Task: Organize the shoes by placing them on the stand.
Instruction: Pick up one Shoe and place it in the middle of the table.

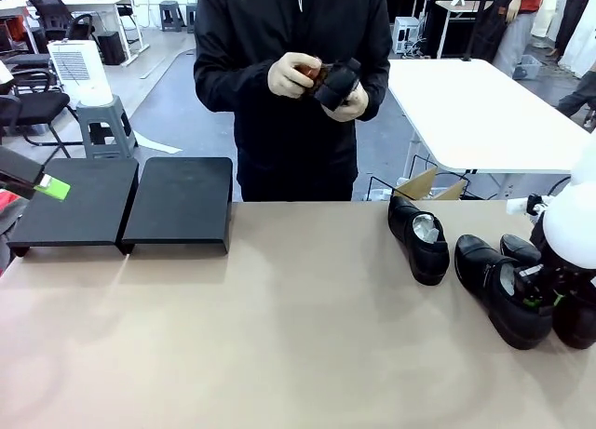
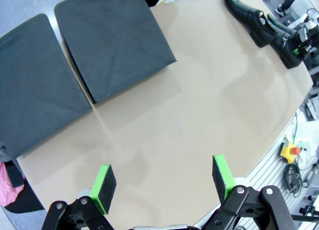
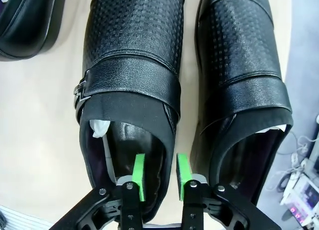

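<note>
A matte tan table (image 1: 279, 355) is seen to run across the near part of the scene, bare in the middle. At its far left corner the stand (image 1: 182, 201) is set as two flat black platforms side by side, their edges almost touching, with nothing on them. The left gripper (image 2: 163, 185) is held above the table's near left part, its green pads wide apart and nothing between them.

Three shoes are grouped on the table at the right, well apart from the stand: a left-hand shoe (image 1: 421, 238) lying alone, a middle shoe (image 1: 486, 275) and, just beside it, a right-hand shoe (image 1: 573, 325) partly hidden by the white arm. The right gripper (image 3: 160, 176) is lowered at the heel of the middle shoe. One pad is placed inside the opening and the other outside, so that the side wall is taken between them with only a narrow gap. Whether the pads already press on it cannot be told. White paper (image 3: 98, 127) is visible inside.

Beyond the far edge a person (image 1: 279, 140) in black is seen holding a fourth shoe (image 1: 337, 83) and a brown brush (image 1: 312, 73). Behind, on a grey floor (image 1: 177, 94), a white table (image 1: 475, 113), a cardboard box (image 1: 424, 184), a grey stool (image 1: 101, 122) and office chairs (image 1: 37, 103) are seen.
</note>
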Controlling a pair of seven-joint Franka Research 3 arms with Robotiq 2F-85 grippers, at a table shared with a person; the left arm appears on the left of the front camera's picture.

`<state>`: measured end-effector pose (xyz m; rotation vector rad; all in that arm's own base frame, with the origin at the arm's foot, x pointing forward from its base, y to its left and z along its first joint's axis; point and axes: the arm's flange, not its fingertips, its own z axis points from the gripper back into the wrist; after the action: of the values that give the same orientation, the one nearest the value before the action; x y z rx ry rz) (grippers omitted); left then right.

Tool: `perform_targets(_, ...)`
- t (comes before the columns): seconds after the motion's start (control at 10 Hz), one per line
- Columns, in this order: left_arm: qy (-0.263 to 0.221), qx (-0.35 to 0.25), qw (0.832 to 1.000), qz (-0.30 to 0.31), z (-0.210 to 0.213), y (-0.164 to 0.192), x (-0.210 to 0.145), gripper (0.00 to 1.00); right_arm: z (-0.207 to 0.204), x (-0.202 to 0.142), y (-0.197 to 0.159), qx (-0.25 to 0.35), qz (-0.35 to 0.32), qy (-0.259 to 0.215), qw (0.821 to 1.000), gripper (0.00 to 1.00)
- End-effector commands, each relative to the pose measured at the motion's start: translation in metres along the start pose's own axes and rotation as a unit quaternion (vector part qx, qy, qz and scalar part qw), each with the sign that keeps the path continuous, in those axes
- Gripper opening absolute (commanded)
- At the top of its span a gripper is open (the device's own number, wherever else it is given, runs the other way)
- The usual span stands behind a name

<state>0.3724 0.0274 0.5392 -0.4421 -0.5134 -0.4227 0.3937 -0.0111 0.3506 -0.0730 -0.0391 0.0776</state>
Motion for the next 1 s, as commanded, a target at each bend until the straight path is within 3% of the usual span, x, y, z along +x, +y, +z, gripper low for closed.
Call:
perform_targets(0.0,-0.001,-0.007,1.000,-0.007,0.002,0.001,-0.001,1.00,-0.001,0.002,-0.004,0.011,0.015,-0.007,1.000,0.00)
perform_targets(0.6,-0.001,-0.007,1.000,-0.007,0.002,0.001,-0.001,1.00,-0.004,0.000,-0.008,0.066,0.031,0.000,0.997,0.00)
perform_targets(0.9,-0.001,-0.007,1.000,-0.007,0.002,0.001,-0.001,1.00,0.047,-0.029,-0.009,0.078,0.019,-0.056,0.995,0.00)
